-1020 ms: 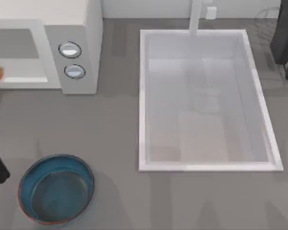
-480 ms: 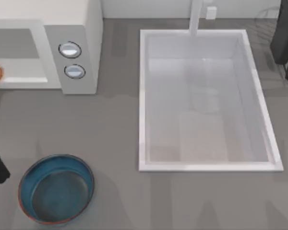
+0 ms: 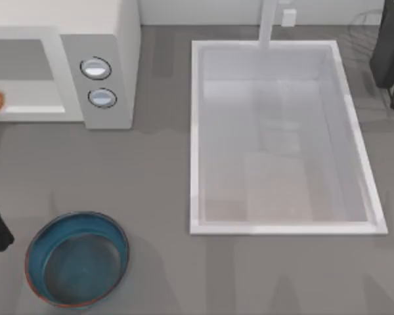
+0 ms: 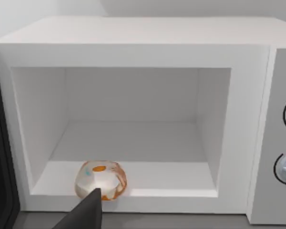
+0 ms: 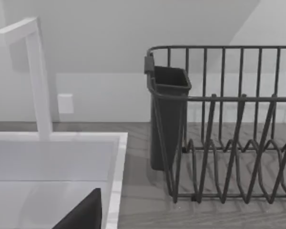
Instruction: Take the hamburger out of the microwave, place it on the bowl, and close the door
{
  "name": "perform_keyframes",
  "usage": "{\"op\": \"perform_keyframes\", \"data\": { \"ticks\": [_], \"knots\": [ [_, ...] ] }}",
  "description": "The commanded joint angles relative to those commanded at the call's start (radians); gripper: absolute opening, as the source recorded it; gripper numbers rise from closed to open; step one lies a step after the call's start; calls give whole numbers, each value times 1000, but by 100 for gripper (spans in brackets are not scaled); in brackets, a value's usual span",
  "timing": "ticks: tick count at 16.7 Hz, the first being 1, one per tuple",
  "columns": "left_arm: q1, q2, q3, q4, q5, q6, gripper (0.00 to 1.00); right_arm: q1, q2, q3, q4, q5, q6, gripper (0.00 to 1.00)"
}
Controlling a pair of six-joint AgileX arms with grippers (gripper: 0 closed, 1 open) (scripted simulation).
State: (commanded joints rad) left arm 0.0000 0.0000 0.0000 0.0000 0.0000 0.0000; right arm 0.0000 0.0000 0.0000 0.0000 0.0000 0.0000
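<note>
Counting one whitish-tan hamburger (image 4: 101, 180) at the off-white boxy microwave (image 4: 133, 57) cavity's front edge, one glossy teal bowl (image 3: 77, 258) on the worktop; can't tell either tool's state.

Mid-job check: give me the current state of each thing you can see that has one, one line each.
microwave: cavity open to the front.
hamburger: inside the microwave, at the front edge of its floor, not gripped.
bowl: upright on the table, empty.
sink: empty.
dish rack: upright beside the sink, no dishes.
left gripper: in front of the microwave, facing the hamburger.
right gripper: parked in front of the sink's right side and the dish rack.
</note>
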Motion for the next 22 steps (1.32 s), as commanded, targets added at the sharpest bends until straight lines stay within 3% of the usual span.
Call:
{"op": "perform_keyframes", "data": {
  "ticks": [11,16,22],
  "knots": [
    [9,97,35,48,10,4,100,0,0,0,0,0,0,100],
    [40,417,150,207,45,18,100,0,0,0,0,0,0,100],
    [94,982,351,486,105,41,100,0,0,0,0,0,0,100]
  ]
}}
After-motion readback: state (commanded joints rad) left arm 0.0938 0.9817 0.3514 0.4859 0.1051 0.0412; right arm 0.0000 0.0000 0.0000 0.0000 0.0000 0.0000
